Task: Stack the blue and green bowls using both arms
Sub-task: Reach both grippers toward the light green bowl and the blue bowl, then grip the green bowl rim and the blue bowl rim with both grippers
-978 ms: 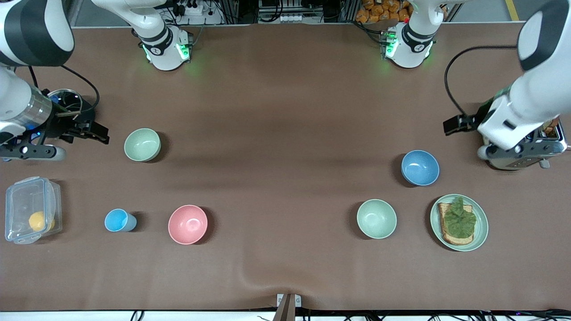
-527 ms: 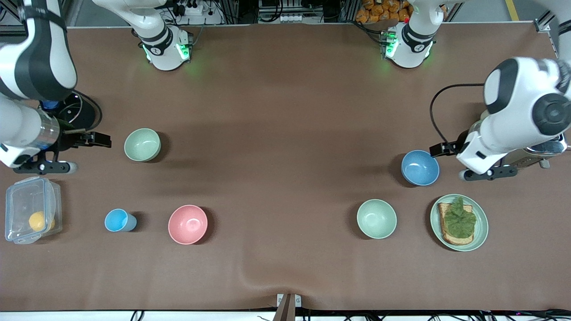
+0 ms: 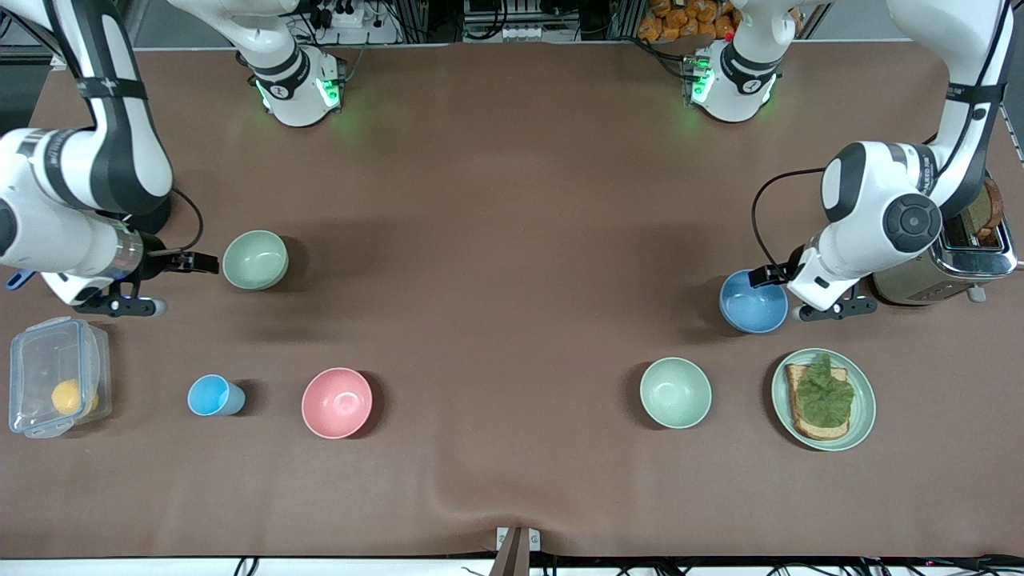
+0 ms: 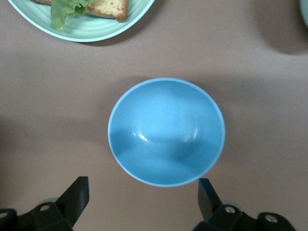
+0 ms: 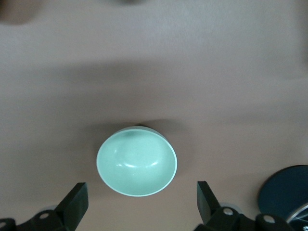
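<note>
Here, two robot arms are working at a brown bench set with bowls.

The blue bowl is sitting upright toward the left arm's end of the bench, just beside a toaster and farther from the front camera than a green plate carrying toast and lettuce. The left claw is hovering over the rim of this bowl; in the left wrist view its two fingers are spread wide apart, holding nothing, with the blue bowl lying between and ahead of them.

The green bowl is sitting upright toward the right arm's end of the bench, farther from the front camera than a pink bowl and a small light-blue cup. The right claw is hanging just beside this bowl. In the right wrist view its fingers are also spread wide and empty, with the green bowl ahead of them.

A second green bowl is resting near the plate. A clear lidded box with a yellow fruit inside is lying beside the cup.
</note>
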Robot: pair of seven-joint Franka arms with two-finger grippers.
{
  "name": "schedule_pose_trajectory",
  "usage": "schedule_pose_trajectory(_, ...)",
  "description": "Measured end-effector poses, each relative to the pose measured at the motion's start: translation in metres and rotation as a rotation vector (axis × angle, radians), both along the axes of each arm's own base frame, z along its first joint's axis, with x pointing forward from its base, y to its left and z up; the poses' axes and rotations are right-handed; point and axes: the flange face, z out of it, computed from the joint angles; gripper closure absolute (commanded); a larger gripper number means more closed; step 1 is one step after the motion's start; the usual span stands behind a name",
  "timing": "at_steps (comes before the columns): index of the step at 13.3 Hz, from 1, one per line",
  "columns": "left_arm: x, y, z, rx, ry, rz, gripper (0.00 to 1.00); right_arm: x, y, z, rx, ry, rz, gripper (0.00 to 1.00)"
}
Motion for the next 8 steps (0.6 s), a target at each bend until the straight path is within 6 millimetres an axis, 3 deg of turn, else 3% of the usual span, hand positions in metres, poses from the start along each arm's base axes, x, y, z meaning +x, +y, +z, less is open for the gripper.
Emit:
schedule_pose_trajectory(4,0.003,0.009,-0.033,0.019,0.013,-0.021,0.00,-0.022,-0.016,-0.044,0.024,-0.034,0.079,0.00)
schedule_pose_trajectory(8,0.006,0.019,-0.046,0.034,0.020,-0.029,0.00,-0.045,-0.053,-0.072,0.071,-0.060,0.144,0.00)
